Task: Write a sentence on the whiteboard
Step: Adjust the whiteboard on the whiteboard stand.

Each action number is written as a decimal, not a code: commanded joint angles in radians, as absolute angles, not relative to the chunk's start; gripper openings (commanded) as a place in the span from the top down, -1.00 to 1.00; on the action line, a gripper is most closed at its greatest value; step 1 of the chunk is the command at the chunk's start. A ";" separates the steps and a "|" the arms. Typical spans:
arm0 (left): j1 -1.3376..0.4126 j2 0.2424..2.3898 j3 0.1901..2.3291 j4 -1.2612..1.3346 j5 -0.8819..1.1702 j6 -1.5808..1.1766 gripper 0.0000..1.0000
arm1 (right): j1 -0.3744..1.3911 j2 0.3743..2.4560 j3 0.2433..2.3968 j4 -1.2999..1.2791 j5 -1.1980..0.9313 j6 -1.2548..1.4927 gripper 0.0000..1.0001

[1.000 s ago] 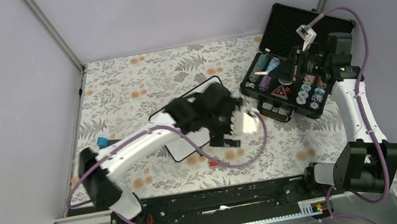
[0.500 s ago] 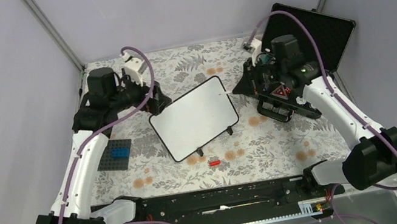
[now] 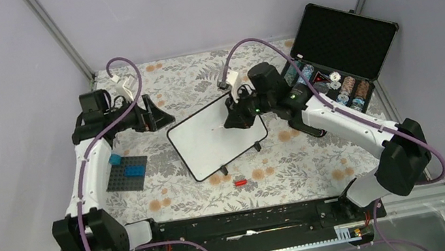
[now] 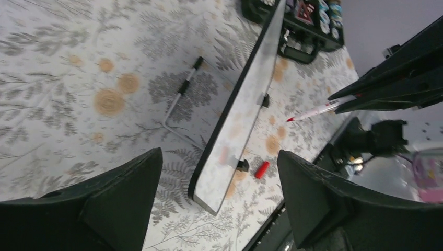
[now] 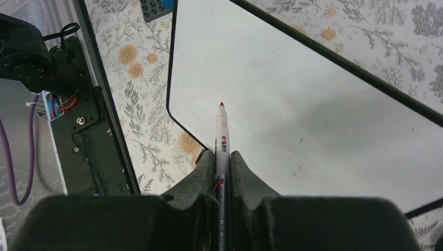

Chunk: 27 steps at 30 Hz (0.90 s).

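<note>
2 fingers [image 5: 201,175] of right gripper [image 5: 221,154] pinching red marker [image 5: 221,130], tip over whiteboard [image 5: 292,89]; left gripper [image 4: 219,157] spread wide, empty, near far-left corner of tabletop [image 3: 197,75].

Here's the small flat white rectangular whiteboard [image 3: 206,145], rounded corners, thin black rim, sitting skewed in the middle of the floral counter [image 3: 296,168]. It's face up, propped on small black feet [image 3: 223,169] along its near edge, surface plain white.
</note>
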State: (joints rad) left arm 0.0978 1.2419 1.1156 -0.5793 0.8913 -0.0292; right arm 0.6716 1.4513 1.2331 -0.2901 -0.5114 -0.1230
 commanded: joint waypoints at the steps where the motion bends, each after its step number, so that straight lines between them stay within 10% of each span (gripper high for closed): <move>1: 0.099 1.285 1.107 -0.618 1.061 0.070 -0.61 | 0.737 1.478 1.305 -0.164 -0.456 -0.152 1.00; 27: -0.067 1.472 1.129 -0.563 1.048 0.135 0.94 | 0.759 1.448 1.354 -0.280 -0.569 -0.164 1.00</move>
